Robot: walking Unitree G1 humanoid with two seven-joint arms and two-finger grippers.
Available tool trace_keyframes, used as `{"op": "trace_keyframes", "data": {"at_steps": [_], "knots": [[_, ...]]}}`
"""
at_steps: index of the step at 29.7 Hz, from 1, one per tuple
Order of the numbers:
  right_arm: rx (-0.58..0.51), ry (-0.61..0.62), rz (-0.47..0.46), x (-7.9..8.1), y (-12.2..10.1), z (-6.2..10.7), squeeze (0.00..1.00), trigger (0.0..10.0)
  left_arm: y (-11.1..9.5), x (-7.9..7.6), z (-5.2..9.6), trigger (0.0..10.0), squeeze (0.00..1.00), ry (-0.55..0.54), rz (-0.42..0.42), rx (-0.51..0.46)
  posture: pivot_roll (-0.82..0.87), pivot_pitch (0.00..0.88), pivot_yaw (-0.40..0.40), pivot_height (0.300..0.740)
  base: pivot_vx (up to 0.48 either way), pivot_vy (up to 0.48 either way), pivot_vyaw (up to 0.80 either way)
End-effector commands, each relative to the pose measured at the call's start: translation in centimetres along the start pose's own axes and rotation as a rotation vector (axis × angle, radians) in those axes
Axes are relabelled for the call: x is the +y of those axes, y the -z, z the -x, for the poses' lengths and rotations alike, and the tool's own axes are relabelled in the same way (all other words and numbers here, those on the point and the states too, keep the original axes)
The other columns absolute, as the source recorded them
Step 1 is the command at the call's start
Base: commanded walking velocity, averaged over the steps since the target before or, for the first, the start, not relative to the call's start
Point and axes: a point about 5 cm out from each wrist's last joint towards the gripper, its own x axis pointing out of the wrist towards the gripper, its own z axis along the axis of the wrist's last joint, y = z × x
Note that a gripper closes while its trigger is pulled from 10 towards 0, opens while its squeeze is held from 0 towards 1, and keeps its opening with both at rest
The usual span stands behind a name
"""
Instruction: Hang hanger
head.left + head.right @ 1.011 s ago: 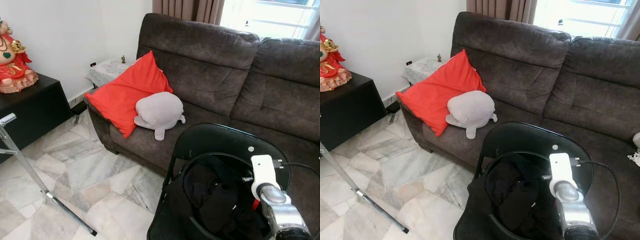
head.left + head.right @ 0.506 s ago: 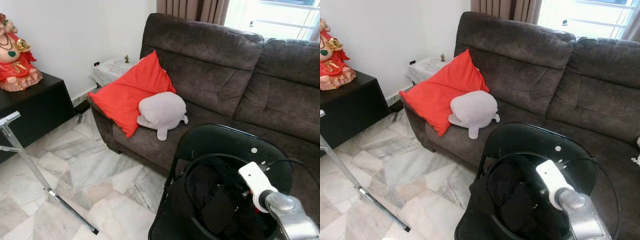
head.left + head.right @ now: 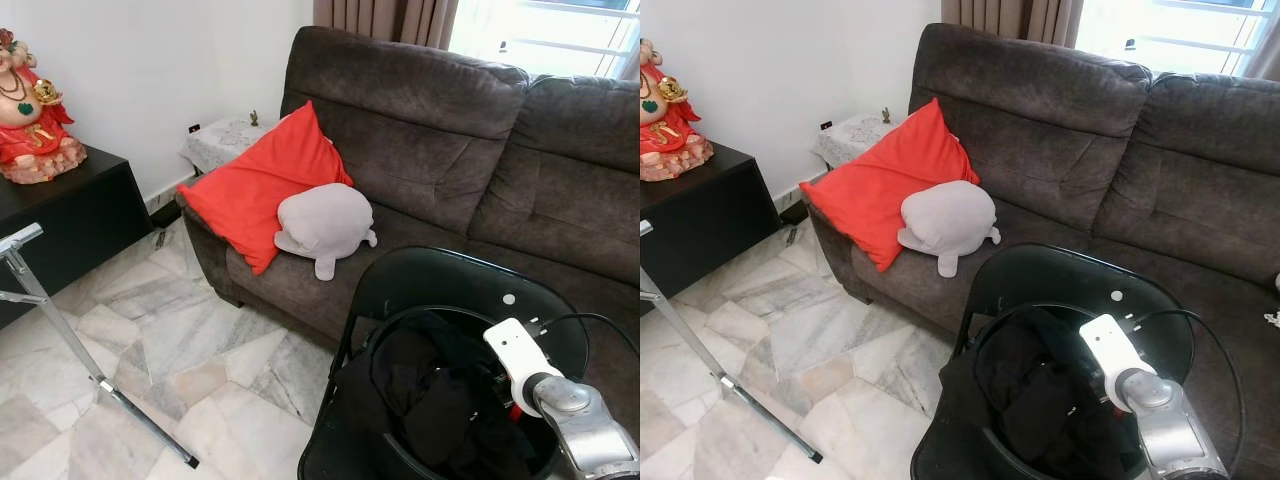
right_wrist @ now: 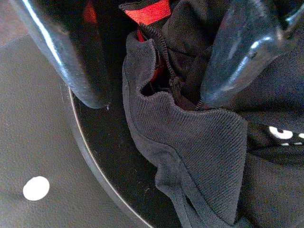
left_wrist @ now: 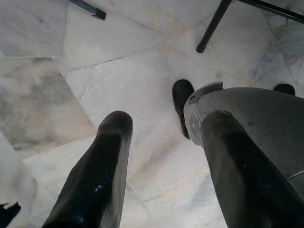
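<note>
Sofa (image 3: 450, 150): dark brown, matt, soft napped cloth; cushion (image 3: 262, 185): red woven cloth, matt; plush toy (image 3: 322, 224): pale grey, smooth soft fabric; chair (image 3: 445, 290): black, finely grained leather-like covering with a dull sheen; garment (image 4: 199, 142): black ribbed knit cloth with a red trim and a zip; floor (image 3: 150, 340): polished marble tiles, grey-veined; right gripper (image 4: 152, 95): glossy black fingers; right arm (image 3: 575, 425): brushed silver metal, white plastic block at the wrist; stand (image 3: 60, 330): bright metal tube; cabinet (image 3: 70, 215): black, matt.
</note>
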Motion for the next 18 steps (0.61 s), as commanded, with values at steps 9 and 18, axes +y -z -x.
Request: {"op": "trace_keyframes", "data": {"at_steps": [9,18], "knots": [[0.06,0.116,0.023,-1.8,0.8,0.0,0.0,10.0,0.8,0.2,0.1,10.0,0.0,0.007,-0.021,0.036,0.08,0.003,0.031,0.74,0.0,0.0,0.0],[0.031,0.109,0.02,-1.1,0.7,-0.5,0.0,10.0,0.8,0.3,0.2,10.0,0.0,0.008,-0.025,0.038,0.08,0.003,0.035,0.74,0.0,0.0,0.0]]}}
